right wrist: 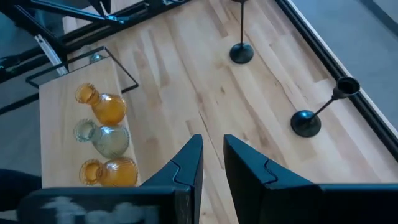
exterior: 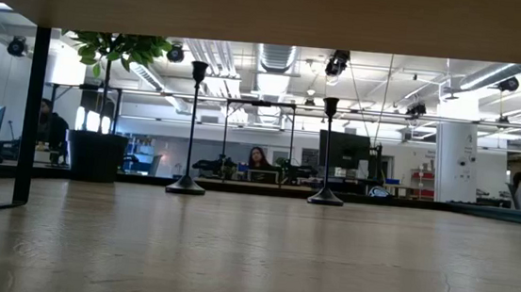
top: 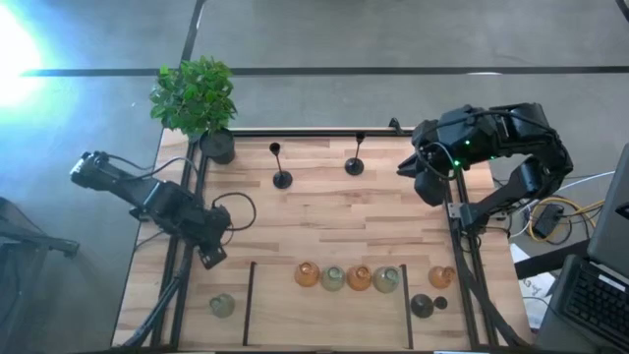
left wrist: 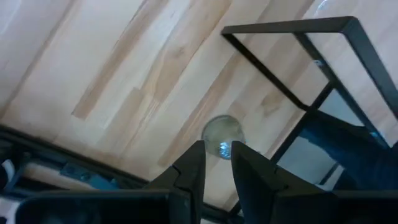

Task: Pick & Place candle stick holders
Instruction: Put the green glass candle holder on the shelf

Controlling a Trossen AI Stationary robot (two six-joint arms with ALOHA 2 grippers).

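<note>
Dark and narrowly parted, the left tool (top: 210, 258) hangs over the tabletop's (top: 324, 231) left side with nothing between its fingers (left wrist: 193, 168); a pale greenish-clear glass holder (top: 222, 306) stands apart from it at about 6 o'clock, alone left of a thin black divider (top: 249, 303). The right tool (top: 429, 187) hovers above the right edge, its fingers (right wrist: 190, 163) likewise a small gap apart and gripping nothing. Along the near edge, between the dividers, sits a row of four bulbous holders: amber (top: 307, 274), pale green (top: 333, 278), amber (top: 359, 277), pale green (top: 385, 280). Past the right divider, at 6 o'clock from the right tool, stand another amber holder (top: 441, 277) and two dark round ones (top: 423, 306). Two black thin-stemmed holders (top: 281, 179) (top: 355, 166) stand upright near the far edge, well apart from each other. A potted leafy plant (top: 196, 96) occupies the far left corner.
</note>
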